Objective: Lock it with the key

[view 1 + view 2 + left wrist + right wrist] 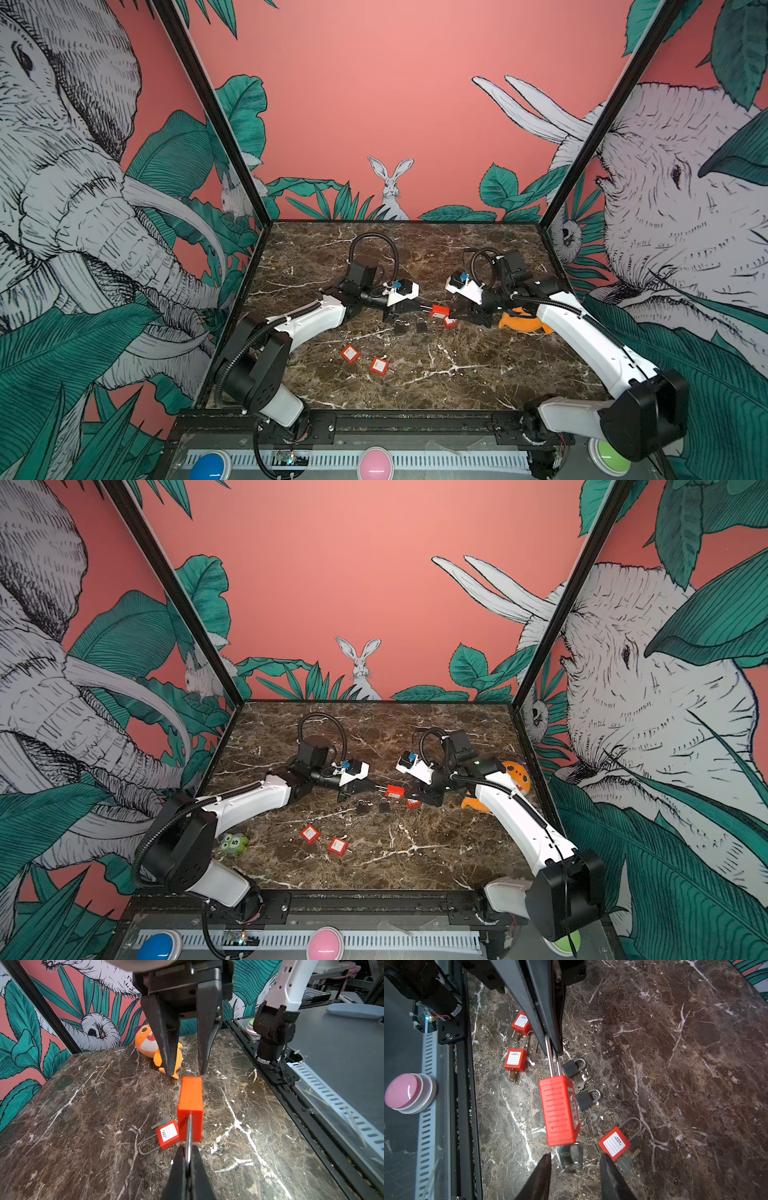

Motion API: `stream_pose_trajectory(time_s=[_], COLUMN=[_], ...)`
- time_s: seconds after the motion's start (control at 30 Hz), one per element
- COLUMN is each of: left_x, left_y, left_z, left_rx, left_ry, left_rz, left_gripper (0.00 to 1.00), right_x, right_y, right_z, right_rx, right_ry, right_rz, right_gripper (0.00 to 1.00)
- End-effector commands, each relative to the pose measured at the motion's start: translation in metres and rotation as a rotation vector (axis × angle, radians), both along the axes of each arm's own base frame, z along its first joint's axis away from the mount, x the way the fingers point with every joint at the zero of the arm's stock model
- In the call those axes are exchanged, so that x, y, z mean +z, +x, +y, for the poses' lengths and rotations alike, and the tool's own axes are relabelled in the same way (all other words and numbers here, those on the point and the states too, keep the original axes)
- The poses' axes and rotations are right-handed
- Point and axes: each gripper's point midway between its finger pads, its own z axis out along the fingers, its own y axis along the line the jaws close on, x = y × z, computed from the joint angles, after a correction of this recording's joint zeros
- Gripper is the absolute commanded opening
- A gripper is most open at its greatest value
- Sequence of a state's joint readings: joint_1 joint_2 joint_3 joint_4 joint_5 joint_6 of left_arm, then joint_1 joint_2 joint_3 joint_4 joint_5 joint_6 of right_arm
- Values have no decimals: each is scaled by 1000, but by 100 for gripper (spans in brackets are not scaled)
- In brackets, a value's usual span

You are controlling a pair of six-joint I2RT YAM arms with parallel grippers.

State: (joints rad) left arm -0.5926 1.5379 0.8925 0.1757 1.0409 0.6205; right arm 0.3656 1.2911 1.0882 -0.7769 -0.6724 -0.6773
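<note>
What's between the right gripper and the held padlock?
A silver key in the red padlock's base, head inside the open right gripper, per the right wrist view.

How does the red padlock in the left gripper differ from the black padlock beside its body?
The red padlock is bigger, long-shackled; the black padlock is small, short-shackled. Red is in the left gripper; black lies on the table. Red has a key inserted; black has none. Both have metal shackles.

Illumination is bright and even in all four views; the source appears to be overhead, though no lamp shows. Shadows on the marble tabletop (457, 386) are short and soft. A slight glare streak marks the pink button (403, 1091). The red padlock (559, 1111) is sharp; the nearest fingertips (542, 1178) blur. Wrist views stretch at the edges.
</note>
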Motion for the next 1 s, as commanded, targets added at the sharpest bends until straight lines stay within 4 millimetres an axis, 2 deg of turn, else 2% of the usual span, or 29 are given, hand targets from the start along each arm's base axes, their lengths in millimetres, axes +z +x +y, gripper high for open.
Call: stream_pose_trajectory(time_s=[0.0,0.27,0.53,0.73,0.97], left_x=[18,19,17,15,13], left_y=[-9,-9,-6,-3,-1], left_z=[2,-1,-3,-3,-5], left_rx=[-31,-34,-21,-11,-10], left_ry=[-53,-56,-54,-49,-46], left_rz=[-38,-39,-35,-27,0], left_gripper=[0,0,0,0,0], right_x=[0,-10,-13,-11,-5], right_y=[-4,-2,-2,1,11], right_z=[4,5,5,2,-2], right_rx=[25,34,48,35,-10], right_ry=[15,0,3,-6,0], right_rz=[45,78,68,8,-121], right_gripper=[37,37,25,16,17])
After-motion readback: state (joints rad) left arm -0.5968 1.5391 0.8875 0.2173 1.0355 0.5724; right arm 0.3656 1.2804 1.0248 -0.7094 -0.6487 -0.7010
